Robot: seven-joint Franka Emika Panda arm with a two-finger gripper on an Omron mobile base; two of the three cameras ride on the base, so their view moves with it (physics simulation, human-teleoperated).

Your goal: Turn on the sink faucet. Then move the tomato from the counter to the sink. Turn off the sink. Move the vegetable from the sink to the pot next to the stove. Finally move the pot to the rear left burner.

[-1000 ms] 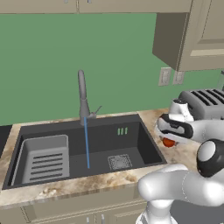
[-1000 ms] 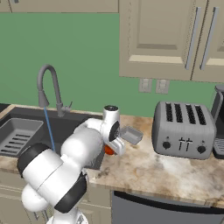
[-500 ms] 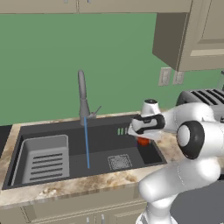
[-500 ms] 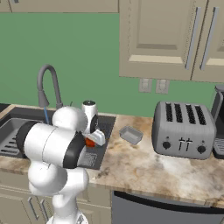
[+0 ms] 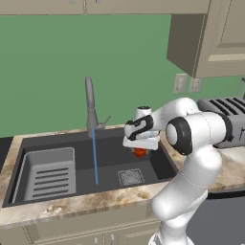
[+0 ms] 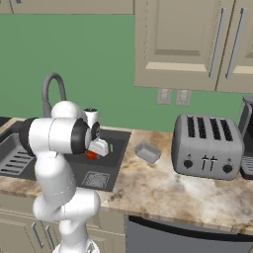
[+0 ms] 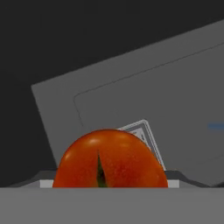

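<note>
Tomato (image 5: 139, 152) hung pinched in my pincer (image 5: 140, 149) above the right half of the sink (image 5: 57, 184), clear of the basin floor and near the right wall. Through the hand camera I saw the tomato (image 7: 109, 159) large and close, with the drain grate (image 7: 143, 139) behind it. Water (image 5: 94, 155) ran from the faucet (image 5: 90, 107) in a thin stream to my left, well apart from the fruit. On the worktop (image 6: 188, 190), a small grey tray (image 6: 147, 152) and toaster (image 6: 207, 147) sat well right of the basin's edge.
</note>
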